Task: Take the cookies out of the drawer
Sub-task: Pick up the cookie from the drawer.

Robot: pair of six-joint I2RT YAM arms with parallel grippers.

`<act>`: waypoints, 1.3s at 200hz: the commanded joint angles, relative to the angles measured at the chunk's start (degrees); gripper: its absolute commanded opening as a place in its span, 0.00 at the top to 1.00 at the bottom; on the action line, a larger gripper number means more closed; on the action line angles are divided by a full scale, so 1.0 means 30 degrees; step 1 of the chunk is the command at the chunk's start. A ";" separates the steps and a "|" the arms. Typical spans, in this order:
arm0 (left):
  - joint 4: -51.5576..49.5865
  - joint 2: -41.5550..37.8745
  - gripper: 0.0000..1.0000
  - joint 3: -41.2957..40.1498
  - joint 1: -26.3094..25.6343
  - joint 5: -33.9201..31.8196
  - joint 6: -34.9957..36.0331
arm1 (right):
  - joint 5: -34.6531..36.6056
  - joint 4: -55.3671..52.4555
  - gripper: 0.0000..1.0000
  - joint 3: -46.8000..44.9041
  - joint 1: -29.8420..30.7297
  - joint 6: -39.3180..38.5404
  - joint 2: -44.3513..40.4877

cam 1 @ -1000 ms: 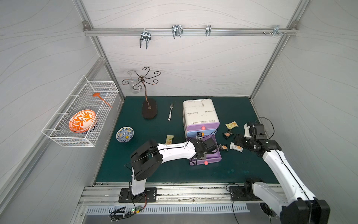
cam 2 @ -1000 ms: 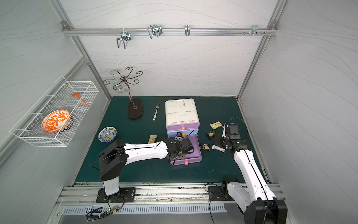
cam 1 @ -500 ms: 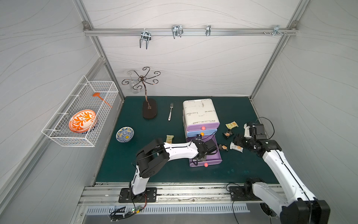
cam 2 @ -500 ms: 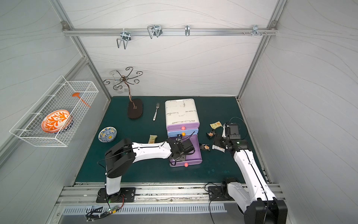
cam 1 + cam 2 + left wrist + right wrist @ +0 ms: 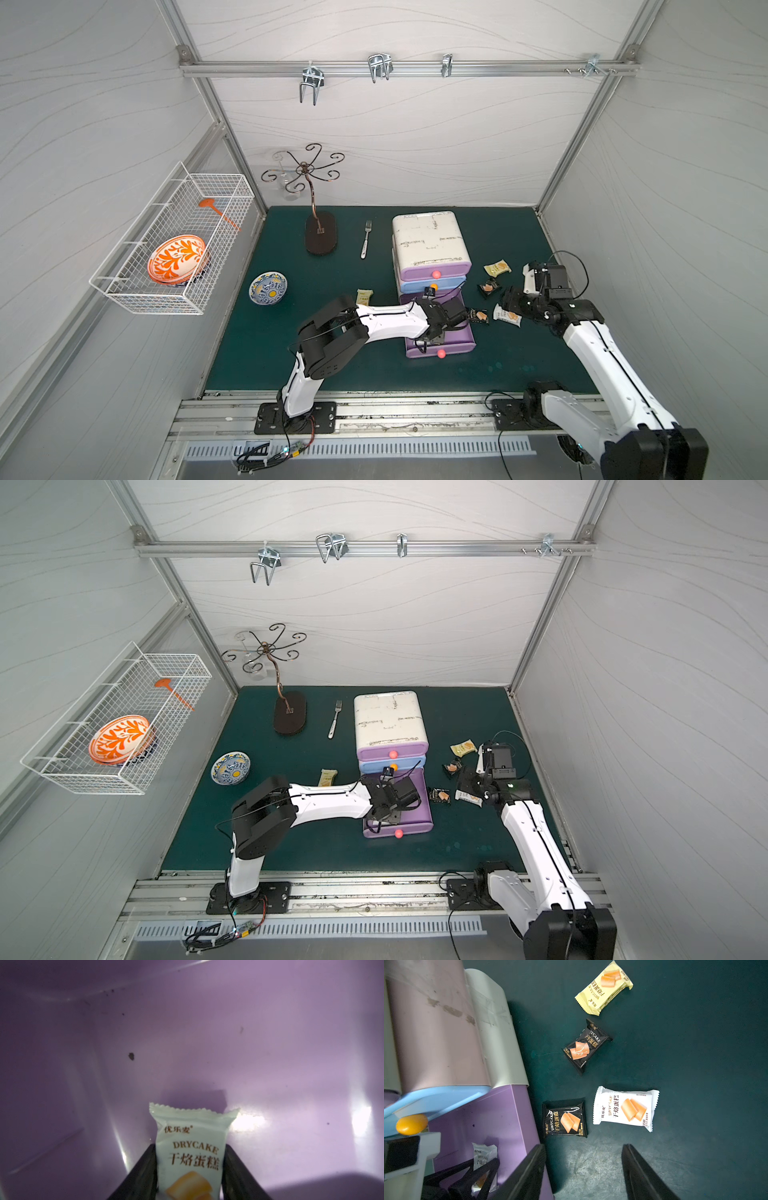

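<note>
In both top views the left gripper (image 5: 190, 1145) was hidden under its own wrist inside the open purple drawer (image 5: 467, 341), and the white packet (image 5: 190, 1132) between its fingers (image 5: 143, 1169) could barely be seen there. The left wrist view cut those fingers and the packet's rear end off at the picture's edge — the biscuit print ran out of frame. The right wrist view showed only two fingertips of the right gripper (image 5: 583, 1145), and the drawer unit (image 5: 446, 1032) was cropped. From above, that gripper overlapped part of the loose white packet (image 5: 510, 319), and the print on the pale packet (image 5: 364, 297) was too small to read.
</note>
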 commanded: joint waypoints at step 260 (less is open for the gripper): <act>-0.6217 -1.4358 0.69 -0.5395 -0.0063 0.0314 -0.0442 | -0.3209 -0.0709 0.37 0.0789 -0.0067 0.0880 -0.0803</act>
